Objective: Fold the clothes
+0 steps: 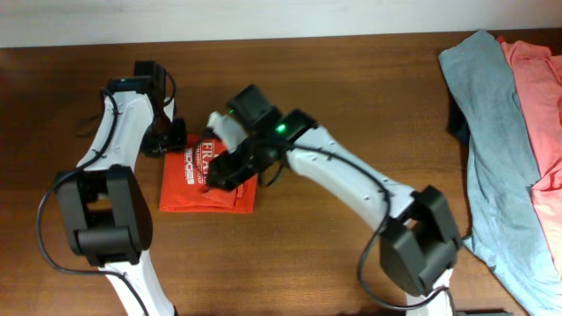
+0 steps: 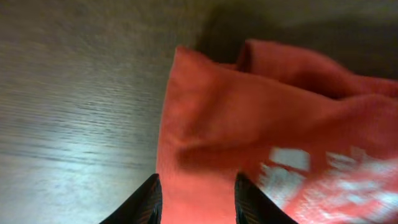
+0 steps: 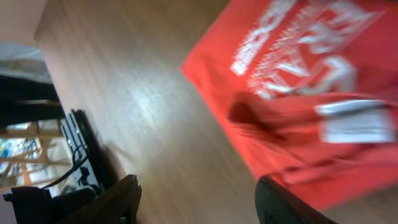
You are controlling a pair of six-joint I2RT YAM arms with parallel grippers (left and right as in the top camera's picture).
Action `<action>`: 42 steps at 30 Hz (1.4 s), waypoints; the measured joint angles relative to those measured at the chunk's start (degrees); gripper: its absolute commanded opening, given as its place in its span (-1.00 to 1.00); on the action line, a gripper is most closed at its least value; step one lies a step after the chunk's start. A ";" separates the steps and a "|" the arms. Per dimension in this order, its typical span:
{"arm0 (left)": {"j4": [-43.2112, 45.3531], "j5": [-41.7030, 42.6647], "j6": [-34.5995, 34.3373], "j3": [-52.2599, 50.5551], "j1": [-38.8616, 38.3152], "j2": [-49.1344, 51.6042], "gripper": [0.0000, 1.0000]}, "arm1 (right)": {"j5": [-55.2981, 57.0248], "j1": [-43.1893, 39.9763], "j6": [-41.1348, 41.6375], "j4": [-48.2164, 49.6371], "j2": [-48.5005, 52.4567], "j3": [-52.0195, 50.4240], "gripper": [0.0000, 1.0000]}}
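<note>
The orange-red T-shirt (image 1: 204, 183) with white print lies folded into a small rectangle on the table, left of centre. At the shirt's far left corner, my left gripper (image 1: 173, 140) points down. In the left wrist view its jaws (image 2: 196, 200) stand apart, with the shirt's (image 2: 261, 124) left edge between them and nothing pinched. My right gripper (image 1: 226, 168) hovers over the shirt's right part. In the right wrist view it (image 3: 199, 200) is partly open, with bare table showing between its jaws, one finger (image 3: 283, 205) at the edge of the shirt (image 3: 311, 81).
A grey T-shirt (image 1: 492, 132) and a salmon-pink one (image 1: 540, 96) lie spread at the table's right end, running over its edge. Bare brown table (image 1: 351, 79) lies between them and the folded shirt. The arm bases stand at the near edge.
</note>
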 measured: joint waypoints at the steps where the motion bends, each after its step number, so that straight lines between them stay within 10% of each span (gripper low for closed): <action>1: 0.37 0.00 0.00 -0.46 0.13 0.72 -0.24 | 0.00 0.76 0.48 0.17 0.87 0.00 0.29; 23: 1.36 0.00 0.00 -1.31 0.28 3.56 -0.22 | 2.34 4.92 2.69 10.29 12.11 0.00 0.31; 42: 0.92 0.26 0.02 -1.31 0.28 3.61 -0.22 | 29.07 -1.42 12.66 -10.43 12.96 0.79 0.30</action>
